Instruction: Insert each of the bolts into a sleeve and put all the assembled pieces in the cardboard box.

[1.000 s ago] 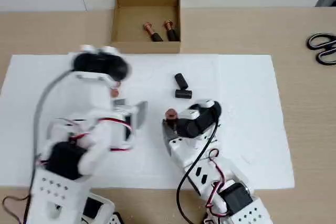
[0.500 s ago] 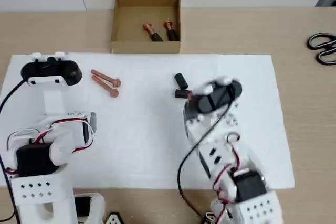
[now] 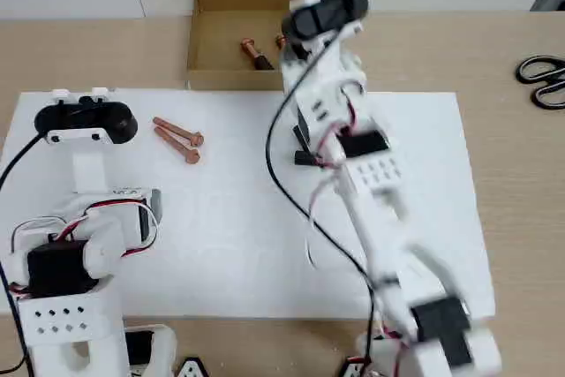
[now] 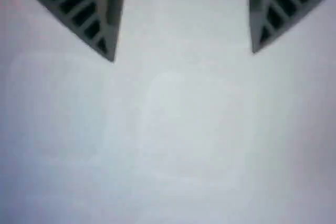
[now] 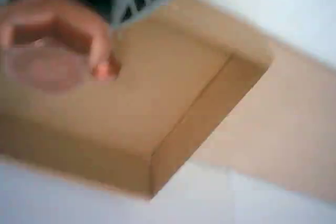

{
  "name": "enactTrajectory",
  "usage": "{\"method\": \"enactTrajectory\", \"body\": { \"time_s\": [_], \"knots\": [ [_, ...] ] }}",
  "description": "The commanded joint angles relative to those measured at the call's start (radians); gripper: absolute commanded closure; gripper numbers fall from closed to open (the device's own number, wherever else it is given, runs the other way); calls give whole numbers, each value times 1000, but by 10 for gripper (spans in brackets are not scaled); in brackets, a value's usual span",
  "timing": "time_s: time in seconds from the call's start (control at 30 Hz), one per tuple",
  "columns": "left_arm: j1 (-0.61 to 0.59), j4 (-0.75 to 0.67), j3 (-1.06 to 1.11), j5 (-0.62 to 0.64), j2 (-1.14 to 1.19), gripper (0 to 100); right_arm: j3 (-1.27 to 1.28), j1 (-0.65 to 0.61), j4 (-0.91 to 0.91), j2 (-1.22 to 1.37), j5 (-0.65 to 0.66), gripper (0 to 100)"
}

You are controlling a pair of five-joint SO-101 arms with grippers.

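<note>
The cardboard box (image 3: 205,38) stands at the table's far edge, with two bolt-in-sleeve pieces (image 3: 256,54) inside. My right gripper (image 3: 296,41) hangs over the box's right part, shut on another assembled piece whose copper bolt head (image 5: 50,51) shows blurred above the box floor (image 5: 157,93). Two loose copper bolts (image 3: 178,137) lie on the white sheet (image 3: 229,227). Two black sleeves (image 3: 303,146) lie mid-sheet, half hidden by the right arm. My left gripper (image 4: 181,51) is open over bare sheet at the left (image 3: 84,121).
Scissors (image 3: 540,81) lie on the wooden table at the far right. The right arm stretches across the sheet's middle from the near edge to the box. The left arm's base stands at the near left corner.
The right arm swung from mid-sheet out to the box, carrying the assembled piece. The left arm drew back to the left, uncovering the two bolts, then held still.
</note>
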Motion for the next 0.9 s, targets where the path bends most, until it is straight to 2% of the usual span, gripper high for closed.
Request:
{"method": "enactTrajectory", "body": {
  "time_s": [0.0,0.1,0.4,0.87],
  "knots": [
    [-6,6,1,-6,-20,840,-233,4,-140,202,9,967],
    [-6,6,2,-6,-20,840,-368,4,-188,361,11,967],
    [-6,6,2,-6,-20,840,-683,12,-182,745,11,967],
    [-6,6,2,-6,-20,840,-760,35,-180,886,9,963]
  ]
}}
